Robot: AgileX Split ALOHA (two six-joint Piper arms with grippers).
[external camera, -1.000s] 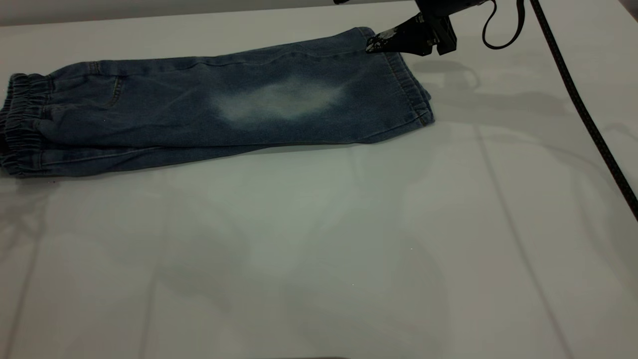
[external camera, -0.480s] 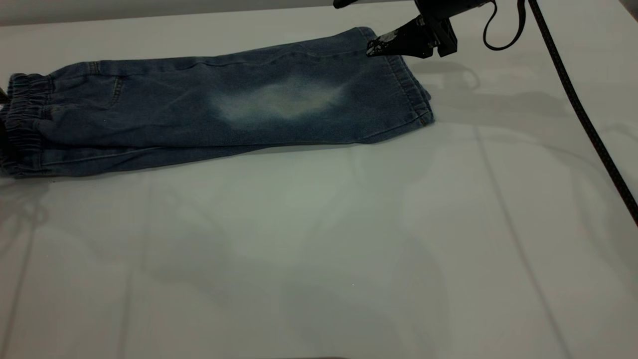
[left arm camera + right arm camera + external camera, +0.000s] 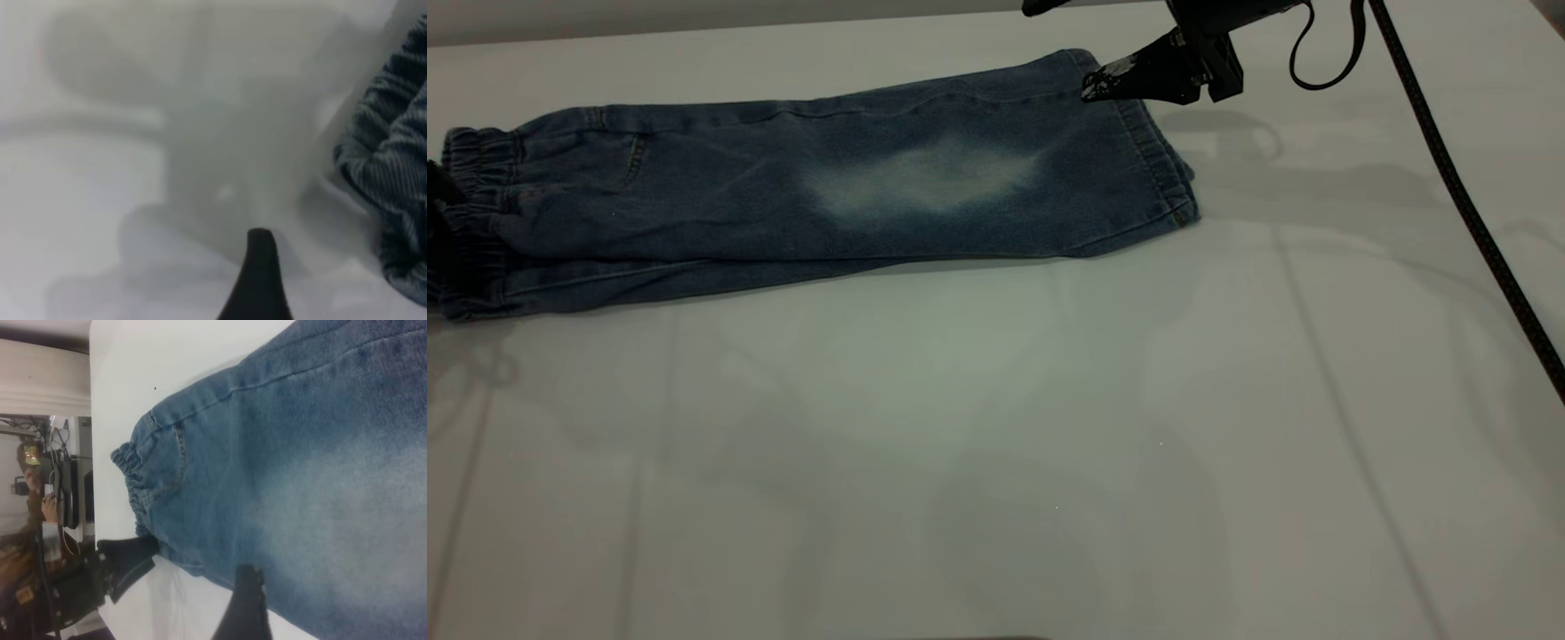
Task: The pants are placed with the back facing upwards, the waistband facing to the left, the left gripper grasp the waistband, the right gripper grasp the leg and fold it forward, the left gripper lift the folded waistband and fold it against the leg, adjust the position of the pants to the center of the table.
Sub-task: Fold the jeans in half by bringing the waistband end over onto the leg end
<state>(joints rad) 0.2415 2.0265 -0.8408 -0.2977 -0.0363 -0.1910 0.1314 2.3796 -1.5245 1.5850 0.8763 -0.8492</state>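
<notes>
The pants (image 3: 827, 196) lie folded lengthwise at the back left of the table (image 3: 996, 427), with the faded leg (image 3: 1049, 178) on top. The gathered waistband (image 3: 471, 222) points left. My right gripper (image 3: 1072, 53) hovers open over the far corner of the leg's hem, and one flecked finger (image 3: 1107, 82) is just above the denim. In the right wrist view one finger (image 3: 245, 600) shows over the cloth's edge. My left gripper (image 3: 438, 191) is at the table's left edge, beside the waistband (image 3: 393, 180) and open, with one finger (image 3: 260, 273) over bare table.
A black cable (image 3: 1458, 187) runs from the right arm down the table's right side. The left gripper (image 3: 127, 563) also shows in the right wrist view, next to the waistband (image 3: 133, 487). Beyond the table's end are a person and equipment (image 3: 40, 493).
The right gripper is still over the hem corner. The left gripper has come into view at the left edge, against the waistband, which shifted a little.
</notes>
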